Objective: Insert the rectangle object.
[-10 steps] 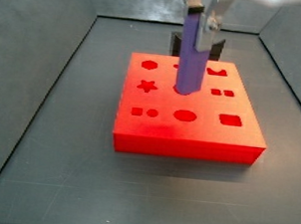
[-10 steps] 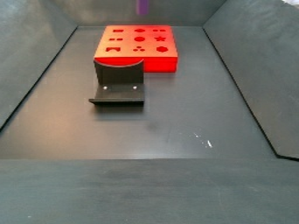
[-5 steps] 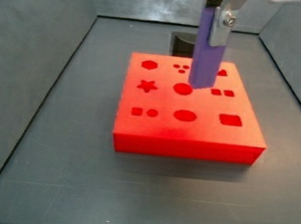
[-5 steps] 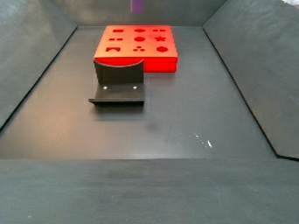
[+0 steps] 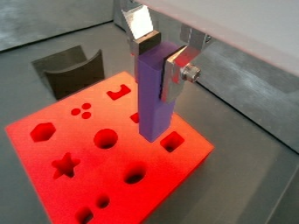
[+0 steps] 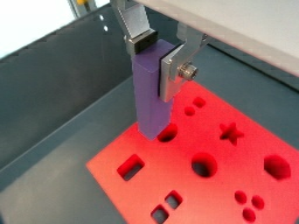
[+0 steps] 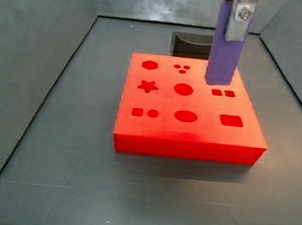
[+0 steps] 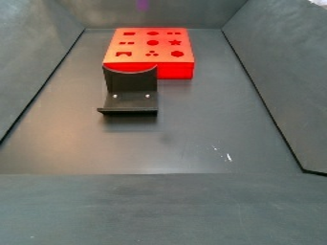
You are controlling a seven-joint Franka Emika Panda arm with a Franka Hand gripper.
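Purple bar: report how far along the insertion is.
Done: the gripper is shut on the purple bar and holds it upright over the red block. In hand: its lower end hangs above the block's edge holes, near a rectangular one. Left: line it up, lower it in and release; no part of it sits in a hole yet.

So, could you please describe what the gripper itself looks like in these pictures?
The gripper has two flat silver metal fingers with dark pads on their inner faces. In both wrist views one finger plate carries a round silver screw on its side. Above them sits a pale, whitish body. No cables or markings are visible.
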